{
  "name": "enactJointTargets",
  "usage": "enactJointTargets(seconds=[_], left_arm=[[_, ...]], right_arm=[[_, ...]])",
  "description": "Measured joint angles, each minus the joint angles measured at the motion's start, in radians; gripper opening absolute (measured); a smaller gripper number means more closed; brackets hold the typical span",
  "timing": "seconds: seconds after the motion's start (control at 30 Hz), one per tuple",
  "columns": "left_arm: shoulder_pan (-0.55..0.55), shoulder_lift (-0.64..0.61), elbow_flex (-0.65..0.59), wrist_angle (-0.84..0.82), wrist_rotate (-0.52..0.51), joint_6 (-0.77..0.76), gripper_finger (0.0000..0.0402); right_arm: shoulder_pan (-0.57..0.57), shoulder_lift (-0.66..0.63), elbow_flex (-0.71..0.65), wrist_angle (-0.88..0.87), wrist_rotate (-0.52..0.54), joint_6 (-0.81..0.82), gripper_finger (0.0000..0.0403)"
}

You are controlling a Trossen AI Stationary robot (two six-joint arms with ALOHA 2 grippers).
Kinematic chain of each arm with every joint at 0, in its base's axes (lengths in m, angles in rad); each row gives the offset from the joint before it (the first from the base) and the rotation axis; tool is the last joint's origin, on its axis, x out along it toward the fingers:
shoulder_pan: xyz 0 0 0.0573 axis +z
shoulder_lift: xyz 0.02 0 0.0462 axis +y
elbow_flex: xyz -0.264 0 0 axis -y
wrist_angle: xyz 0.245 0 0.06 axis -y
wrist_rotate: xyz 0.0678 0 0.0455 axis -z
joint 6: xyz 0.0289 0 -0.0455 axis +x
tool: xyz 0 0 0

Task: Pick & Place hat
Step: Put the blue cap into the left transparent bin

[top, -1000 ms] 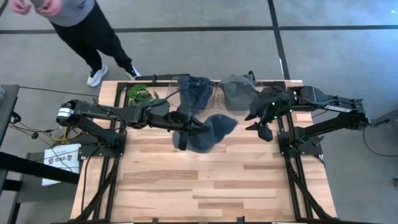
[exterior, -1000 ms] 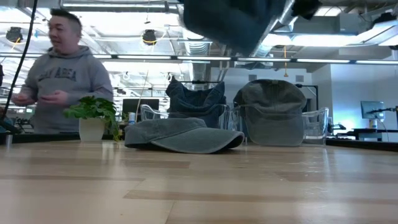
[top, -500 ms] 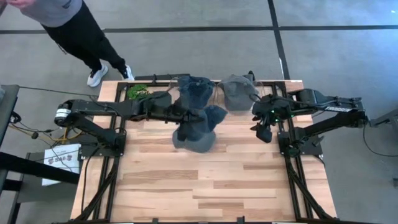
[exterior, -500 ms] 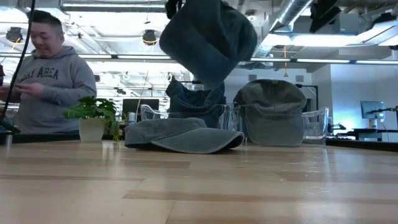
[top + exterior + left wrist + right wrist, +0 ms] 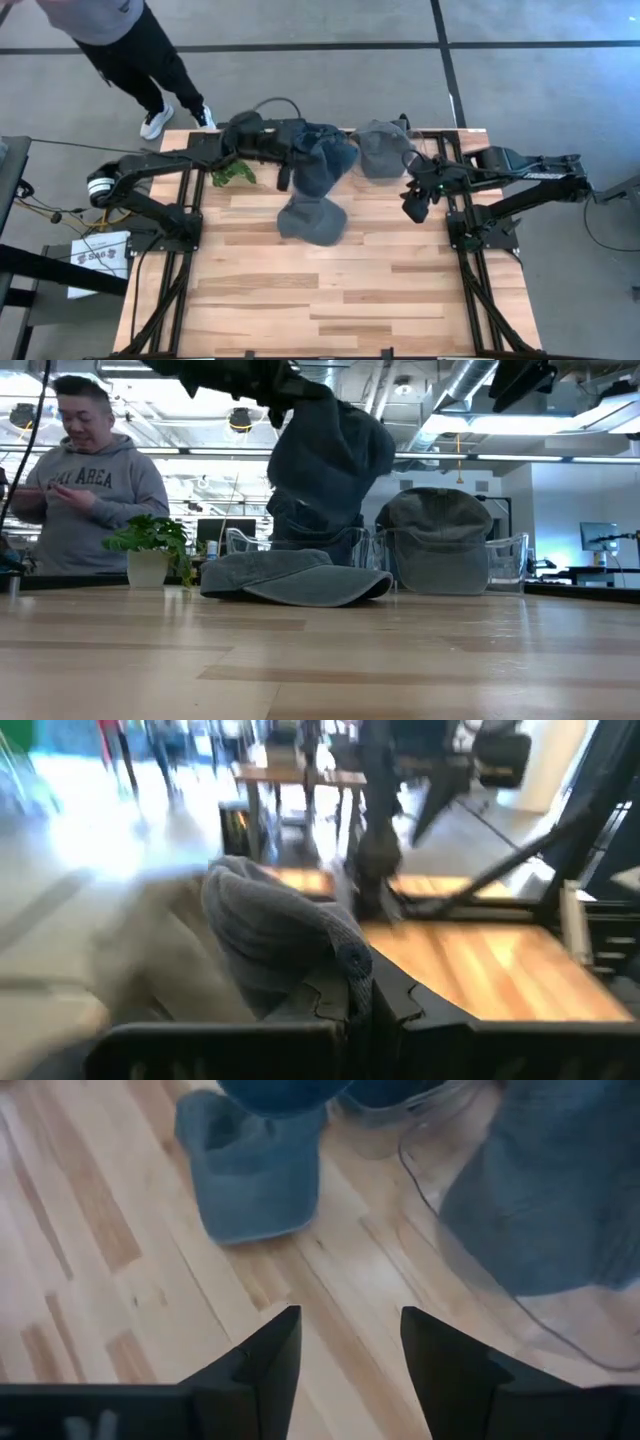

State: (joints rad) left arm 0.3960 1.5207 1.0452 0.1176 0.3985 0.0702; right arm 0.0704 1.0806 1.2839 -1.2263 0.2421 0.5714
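My left gripper [image 5: 287,168] [image 5: 288,390] is at the table's far edge, shut on a dark blue hat [image 5: 322,162] [image 5: 330,455]. That hat hangs over another dark hat [image 5: 300,520] sitting on a clear stand. A grey-blue hat [image 5: 312,218] [image 5: 295,578] [image 5: 250,1170] lies flat on the table's middle. A grey hat [image 5: 380,148] [image 5: 440,535] [image 5: 560,1190] sits on a second clear stand. My right gripper [image 5: 414,205] [image 5: 345,1345] hovers open over the table's right part, touching nothing. My left gripper pinches the dark blue hat between its two fingers by a fold of cloth at its upper end [image 5: 335,955]. The hat [image 5: 330,460] is lifted clear of the table and hangs below the fingers. Whether its lower end touches the hat on the stand I cannot tell.
A small potted plant [image 5: 228,160] [image 5: 150,550] stands at the far left corner. The two clear stands [image 5: 505,560] line the far edge. A person [image 5: 85,480] stands beyond the table's far left. Bare wood [image 5: 330,300] fills the near half.
My left gripper has carried the dark blue hat from above the table's middle toward the far edge, over the left stand. This uncovers the grey-blue hat lying on the table. The held hat has swung and now hangs down.
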Motion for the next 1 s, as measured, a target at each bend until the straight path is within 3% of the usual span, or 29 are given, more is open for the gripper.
enactJointTargets(seconds=[0.17,0.37,0.57,1.0], left_arm=[[0.133,0.003,-0.037,0.031,0.143,0.123,0.0002],[0.240,0.003,-0.122,0.143,0.208,0.201,0.0002],[0.276,0.003,-0.187,0.290,0.183,0.291,0.0002],[0.267,0.002,-0.289,0.369,0.188,0.495,0.0002]], right_arm=[[0.000,0.000,0.000,0.015,0.058,0.103,0.0159],[0.000,0.006,0.000,0.043,0.125,0.190,0.0161],[-0.001,0.028,0.000,0.061,0.133,0.226,0.0159],[-0.001,0.132,0.000,0.064,0.151,0.307,0.0157]])
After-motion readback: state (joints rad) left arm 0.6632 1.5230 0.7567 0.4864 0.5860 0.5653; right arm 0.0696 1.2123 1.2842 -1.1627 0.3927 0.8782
